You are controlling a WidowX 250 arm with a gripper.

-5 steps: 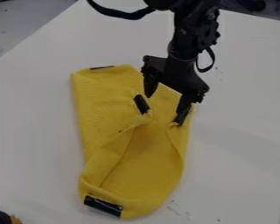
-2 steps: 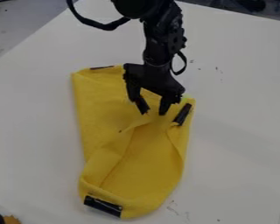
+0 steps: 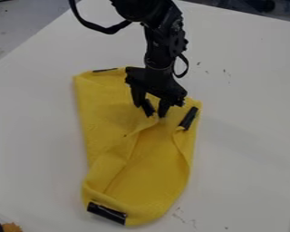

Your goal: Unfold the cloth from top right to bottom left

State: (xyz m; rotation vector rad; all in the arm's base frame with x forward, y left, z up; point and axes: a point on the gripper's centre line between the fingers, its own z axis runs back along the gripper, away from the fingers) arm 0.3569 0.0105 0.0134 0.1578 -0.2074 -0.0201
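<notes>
Beneath my partly open pincer [image 3: 150, 111] lies the yellow cloth [image 3: 105, 118], its central black strip [image 3: 148, 108] between my fingers, seemingly ungripped.

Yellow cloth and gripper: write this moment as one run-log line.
gripper: open, fingers either side of middle black strip | yellow cloth: partly folded, on white table | unfolding: not finished

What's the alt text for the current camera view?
Open black pincer over a partly folded yellow cloth on a white table, its fingers on either side of the cloth's middle black tab. Also on the cloth: a top tab, a right tab and a bottom-left tab, all black.
</notes>
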